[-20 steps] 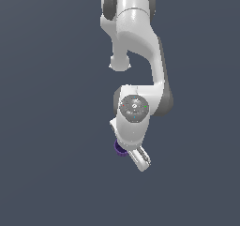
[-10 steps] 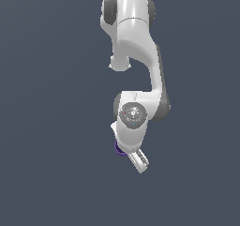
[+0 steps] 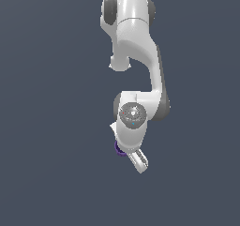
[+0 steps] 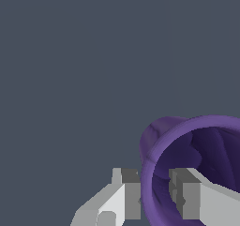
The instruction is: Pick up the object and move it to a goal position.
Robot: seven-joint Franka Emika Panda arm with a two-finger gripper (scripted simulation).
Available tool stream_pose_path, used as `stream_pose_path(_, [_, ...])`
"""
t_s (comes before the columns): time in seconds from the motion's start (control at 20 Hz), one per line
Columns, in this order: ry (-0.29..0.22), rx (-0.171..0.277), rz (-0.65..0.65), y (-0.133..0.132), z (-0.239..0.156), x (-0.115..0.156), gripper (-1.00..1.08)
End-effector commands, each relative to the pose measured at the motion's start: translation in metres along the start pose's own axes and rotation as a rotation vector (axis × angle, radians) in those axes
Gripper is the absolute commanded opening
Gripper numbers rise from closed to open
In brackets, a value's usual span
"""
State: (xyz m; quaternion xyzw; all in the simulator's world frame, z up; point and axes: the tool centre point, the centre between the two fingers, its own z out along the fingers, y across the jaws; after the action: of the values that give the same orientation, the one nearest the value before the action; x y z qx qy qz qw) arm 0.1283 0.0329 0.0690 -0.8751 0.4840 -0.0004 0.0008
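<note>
Since the earlier exterior frames, little change was seen at the wrist end, while the upper links of the arm [image 3: 136, 47] had come down a little; the cup stayed tucked at the same spot beside the hand.

Nearest the wrist camera, the gripper [image 4: 154, 194] was seen still open astride the rim of the small dark purple cup [image 4: 187, 145]. One grey finger pad [image 4: 129, 192] was close to the outside of the purple wall, and the other finger [image 4: 190, 194] was placed inside the hollow, so that the wall stood between them, not yet pinched. The cup was viewed partly down its open mouth, with its ribbed inner surface visible. Part of the cup was cut off by the edge of that picture.

Farther off, in the exterior view, only a sliver of the cup [image 3: 119, 148] was seen, peeking out at the exterior view's left of the white hand [image 3: 133, 150], directly below the round wrist joint [image 3: 132, 114]. Beyond everything, a plain dark grey-blue background [image 3: 47, 126] was shown, and the cup was not yet lifted.
</note>
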Motion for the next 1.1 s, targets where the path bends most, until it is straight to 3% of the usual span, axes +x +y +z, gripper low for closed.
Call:
stream_pose_path(0.0, [0.0, 0.0, 0.0, 0.001, 0.0, 0.0, -1.0])
stream_pose_path(0.5, [0.0, 0.0, 0.0, 0.031, 0.0, 0.023, -1.0])
stream_pose_path(1.05, [0.0, 0.0, 0.0, 0.123, -0.001, 0.094, -1.0])
